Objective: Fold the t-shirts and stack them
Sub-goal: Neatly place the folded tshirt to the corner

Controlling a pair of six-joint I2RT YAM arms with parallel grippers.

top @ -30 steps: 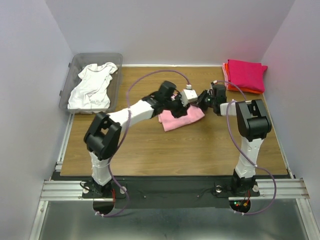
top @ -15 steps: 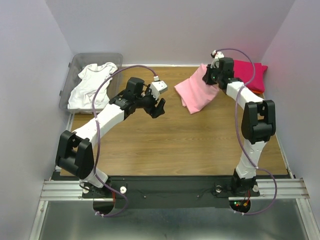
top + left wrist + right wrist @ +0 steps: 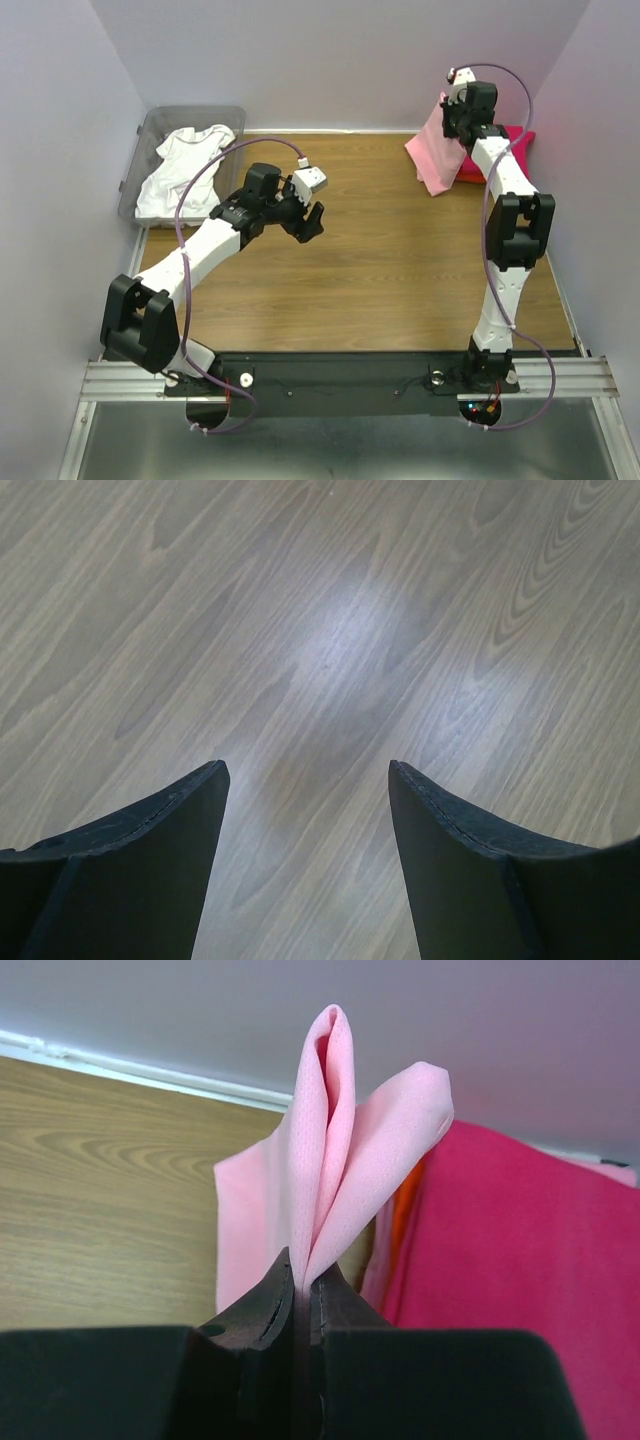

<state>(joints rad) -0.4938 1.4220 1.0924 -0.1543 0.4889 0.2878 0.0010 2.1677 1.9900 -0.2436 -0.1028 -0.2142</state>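
Tabletop point(image 3: 400, 270), pink tee point(image 3: 330, 1160) in right tool point(image 3: 298, 1282)

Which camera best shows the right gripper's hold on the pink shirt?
The right wrist view: the right gripper is shut on a pinched fold of the pink shirt. The top view shows the shirt hanging from it beside the folded stack, but not the pinch. The left wrist view shows table, no shirt.
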